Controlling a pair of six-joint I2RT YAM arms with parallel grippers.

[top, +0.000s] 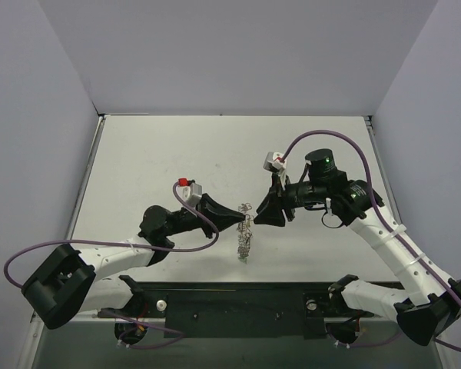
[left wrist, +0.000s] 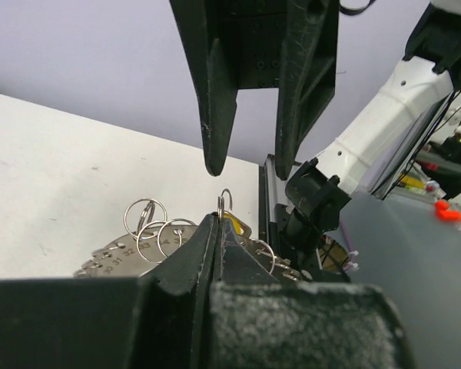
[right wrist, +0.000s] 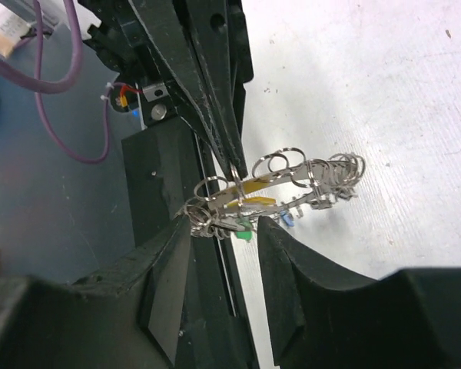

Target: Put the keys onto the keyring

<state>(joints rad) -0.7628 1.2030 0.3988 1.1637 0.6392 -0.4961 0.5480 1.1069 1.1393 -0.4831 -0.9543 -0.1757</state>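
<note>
white tabletop (top: 154, 154) is bounded by grey walls (top: 31, 92). the keyring (right wrist: 315, 173) is held above it, pinched by the pressed-together left gripper (left wrist: 218, 219), with the yellow key (right wrist: 253, 187), green key (right wrist: 247, 233) and blue key (right wrist: 290, 221) hung against it. the right gripper (right wrist: 227, 231) is spread beside it. the ring should be kept steady and a key closed on slowly. no container is seen.
</note>
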